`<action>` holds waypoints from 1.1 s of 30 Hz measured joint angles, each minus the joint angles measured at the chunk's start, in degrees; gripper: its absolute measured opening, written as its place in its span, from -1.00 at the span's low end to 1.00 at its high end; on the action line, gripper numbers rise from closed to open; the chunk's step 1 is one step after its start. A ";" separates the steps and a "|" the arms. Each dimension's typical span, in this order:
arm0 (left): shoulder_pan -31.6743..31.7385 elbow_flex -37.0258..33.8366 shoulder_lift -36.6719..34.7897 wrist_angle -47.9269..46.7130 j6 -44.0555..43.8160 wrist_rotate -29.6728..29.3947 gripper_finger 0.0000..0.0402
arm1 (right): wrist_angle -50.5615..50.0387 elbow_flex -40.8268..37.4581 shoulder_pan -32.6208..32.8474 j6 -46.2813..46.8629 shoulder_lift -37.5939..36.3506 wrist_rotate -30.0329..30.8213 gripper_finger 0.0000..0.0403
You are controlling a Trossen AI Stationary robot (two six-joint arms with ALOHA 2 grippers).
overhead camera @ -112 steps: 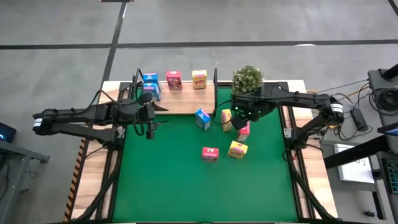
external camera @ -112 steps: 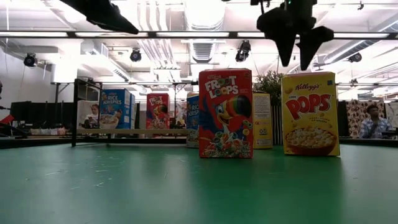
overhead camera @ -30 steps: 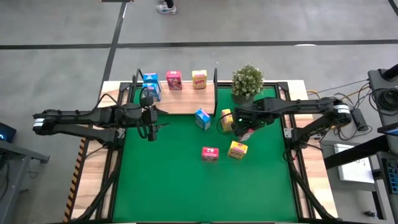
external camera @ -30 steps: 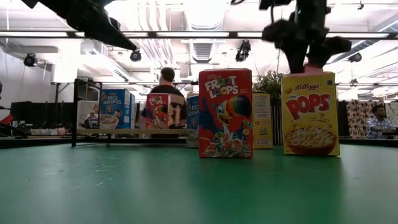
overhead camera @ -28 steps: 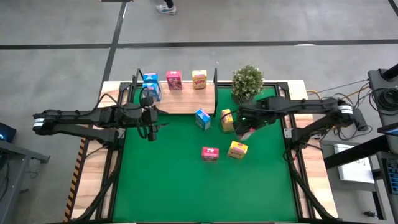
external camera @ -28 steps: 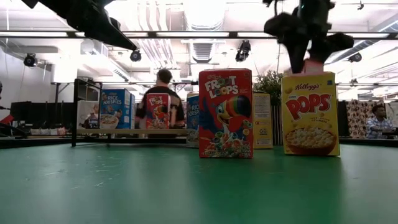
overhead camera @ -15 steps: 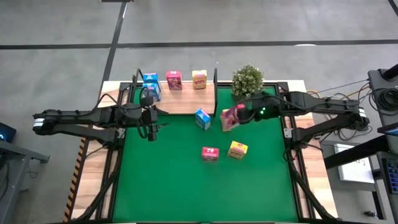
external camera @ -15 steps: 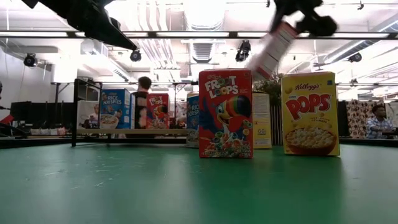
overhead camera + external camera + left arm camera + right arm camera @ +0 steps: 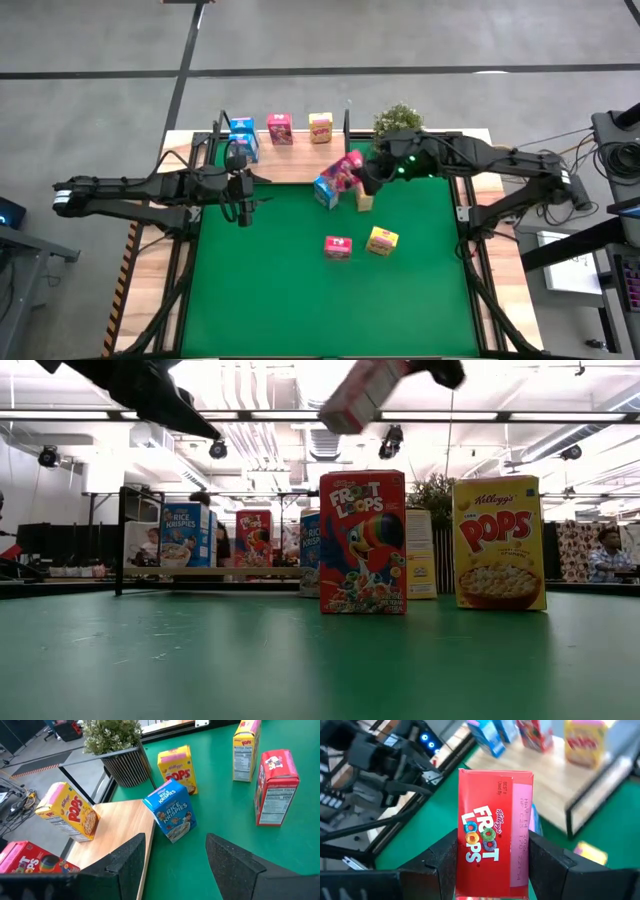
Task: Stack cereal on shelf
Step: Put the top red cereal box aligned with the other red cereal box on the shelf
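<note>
Shelf (image 9: 285,160) is the landmark here, a light wooden plank with thin black end frames lying along the far edge of the green mat (image 9: 300,290). On it stand two blue Rice Krispies boxes (image 9: 243,139) at its left end, a Froot Loops box (image 9: 280,128) in the middle and a yellow Pops box (image 9: 320,127) toward its right end, spaced in a row, probably so that more boxes can go on top of or beside them. The right gripper (image 9: 492,857) is clamped on a red Froot Loops box (image 9: 347,170), its fingers pressing the box's two broad faces; the box hangs tilted in the air just off the shelf's right end, above the mat, which suggests it is being carried toward the plank. The low view shows it well clear of the standing boxes. The left gripper (image 9: 175,857) hovers just in front of the shelf's left end with its fingers apart and nothing between them, seemingly waiting. Off the shelf's right front corner a third Rice Krispies box (image 9: 325,191) and a Pops box (image 9: 364,198) stand on the mat; farther out from the shelf stand another Froot Loops box (image 9: 338,247) and another Pops box (image 9: 382,241). A potted plant (image 9: 398,120) sits just beyond the shelf's right end frame.
</note>
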 joint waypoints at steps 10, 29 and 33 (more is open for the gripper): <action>-0.02 -1.48 -4.60 2.01 0.44 1.12 -0.04 | -12.75 23.41 -3.38 -15.20 17.28 -0.17 -0.08; -0.02 -5.25 -15.50 5.15 0.66 0.63 -0.04 | -12.09 47.11 -9.94 -46.40 43.75 -3.15 -0.08; -0.02 -5.25 -15.11 5.15 0.66 0.63 -0.04 | -9.90 47.11 -10.60 -52.38 48.40 -2.90 -0.08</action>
